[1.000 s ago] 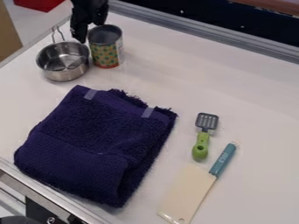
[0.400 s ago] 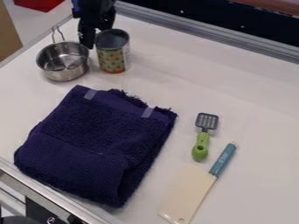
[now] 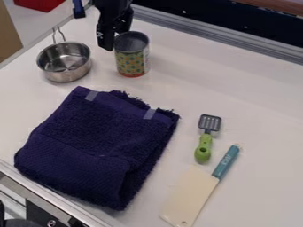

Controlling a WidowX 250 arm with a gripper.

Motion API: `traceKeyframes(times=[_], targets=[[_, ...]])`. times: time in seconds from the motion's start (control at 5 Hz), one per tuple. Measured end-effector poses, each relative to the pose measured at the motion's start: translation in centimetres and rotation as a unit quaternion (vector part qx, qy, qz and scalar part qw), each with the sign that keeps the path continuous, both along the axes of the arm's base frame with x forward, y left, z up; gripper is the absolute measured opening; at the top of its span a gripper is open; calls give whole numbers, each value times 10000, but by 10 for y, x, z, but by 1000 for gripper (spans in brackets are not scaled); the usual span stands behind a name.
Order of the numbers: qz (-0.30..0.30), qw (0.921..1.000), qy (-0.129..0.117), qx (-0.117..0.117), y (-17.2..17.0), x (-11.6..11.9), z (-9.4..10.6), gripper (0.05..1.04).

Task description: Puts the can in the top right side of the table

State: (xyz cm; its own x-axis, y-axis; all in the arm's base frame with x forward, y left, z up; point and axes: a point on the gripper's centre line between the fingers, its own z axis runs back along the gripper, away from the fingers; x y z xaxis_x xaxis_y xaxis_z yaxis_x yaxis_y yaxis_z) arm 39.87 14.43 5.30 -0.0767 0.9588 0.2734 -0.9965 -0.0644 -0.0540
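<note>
Camera view gives me the can (image 3: 132,55) upright in the upper left part of the table (image 3: 237,84), its dark round top facing up and its patterned label toward me. Whether its base rests on the surface I can't quite make out. My black gripper (image 3: 114,41) hangs down from the top edge, right against the can's upper left side as far as I can judge; I cannot tell whether it is open, closed or gripping the can.

Just left of the can I have a small metal pot (image 3: 64,64), its wire handle pointing to the top of the view. Below them both, a folded dark blue towel (image 3: 98,146) covers much of the left and middle, with two pale strips near its upper edge. Right of the towel lies a spatula (image 3: 204,144), slotted grey head up and green handle down. Lower still, near that handle, I see a cleaver-shaped knife (image 3: 192,195), its teal handle angled to the upper right and its cream blade to the lower left.
</note>
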Motion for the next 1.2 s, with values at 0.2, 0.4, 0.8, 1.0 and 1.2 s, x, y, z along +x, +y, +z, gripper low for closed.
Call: traceKeyframes(times=[0.2,0.4,0.8,1.0,1.2], targets=[[20,9996,77,-271,-25,-2,-11,999],[-63,9991,85,-408,-52,-7,-21,999],[76,9985,-74,-539,-82,-1,-7,999],[563,9961,-321,-601,-98,14,9,999],[609,9960,-206,-614,-118,16,0,999]])
